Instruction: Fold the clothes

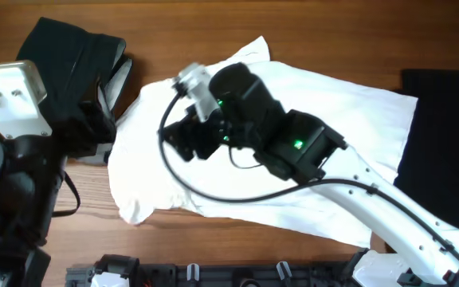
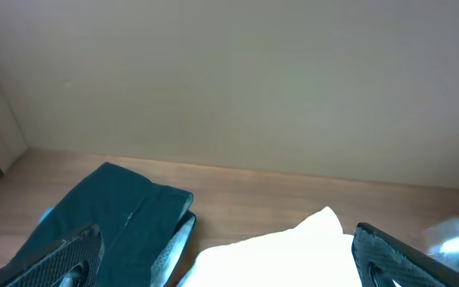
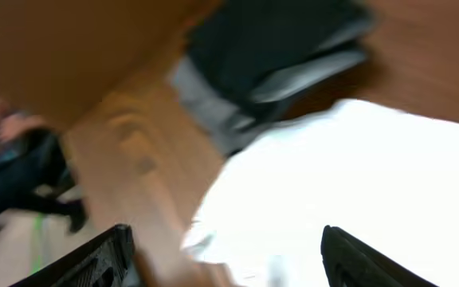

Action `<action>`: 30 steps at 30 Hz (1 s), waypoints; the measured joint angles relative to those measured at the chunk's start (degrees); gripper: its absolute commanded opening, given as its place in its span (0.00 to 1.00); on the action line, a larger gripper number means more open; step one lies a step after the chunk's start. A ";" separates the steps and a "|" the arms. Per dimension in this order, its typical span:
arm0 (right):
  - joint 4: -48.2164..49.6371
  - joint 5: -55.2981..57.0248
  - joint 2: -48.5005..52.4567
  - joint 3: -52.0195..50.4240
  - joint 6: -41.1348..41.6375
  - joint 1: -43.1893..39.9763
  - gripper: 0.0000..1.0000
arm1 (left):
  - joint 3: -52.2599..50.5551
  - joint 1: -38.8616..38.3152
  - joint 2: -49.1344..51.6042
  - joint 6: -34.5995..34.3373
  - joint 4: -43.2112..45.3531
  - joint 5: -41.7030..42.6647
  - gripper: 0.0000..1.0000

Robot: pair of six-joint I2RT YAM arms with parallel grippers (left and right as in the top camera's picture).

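A large white T-shirt (image 1: 349, 119) lies spread on the wooden table, its print not visible. It also shows in the left wrist view (image 2: 285, 251) and, blurred, in the right wrist view (image 3: 349, 183). A folded black garment (image 1: 66, 48) sits at the far left, seen too in the left wrist view (image 2: 110, 215) and right wrist view (image 3: 269, 40). My right gripper (image 1: 183, 142) hovers over the shirt's left part, open and empty (image 3: 229, 259). My left gripper (image 2: 229, 267) is open and empty near the shirt's left edge; its arm (image 1: 22, 119) is at the left.
Another black cloth (image 1: 441, 151) lies at the right edge of the table. Bare wood (image 1: 78, 207) shows at the front left. A wall or board (image 2: 229, 80) rises behind the table. Black fixtures (image 1: 213, 275) line the front edge.
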 measured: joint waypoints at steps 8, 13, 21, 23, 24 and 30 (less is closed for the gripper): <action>-8.31 6.86 -8.26 0.02 4.63 -19.71 0.82 | 0.33 -1.53 13.84 -0.02 -0.04 9.05 1.00; -17.51 7.58 -11.47 0.02 8.00 -31.61 0.82 | 0.31 -3.39 28.41 -0.37 5.77 12.90 0.99; -22.80 7.67 -11.34 0.02 8.85 -34.51 0.82 | 0.70 -4.13 55.76 -1.29 31.04 18.18 0.89; -23.82 7.67 -11.34 0.02 9.07 -34.51 0.82 | 0.57 -5.05 62.62 -1.29 37.20 19.37 0.86; -24.44 7.67 -11.34 0.02 9.31 -34.51 0.82 | 0.52 -5.62 65.35 -1.31 39.36 19.74 0.85; -26.75 7.67 -11.34 0.02 9.51 -34.51 0.82 | 0.42 -9.33 75.06 -0.48 42.84 20.96 0.76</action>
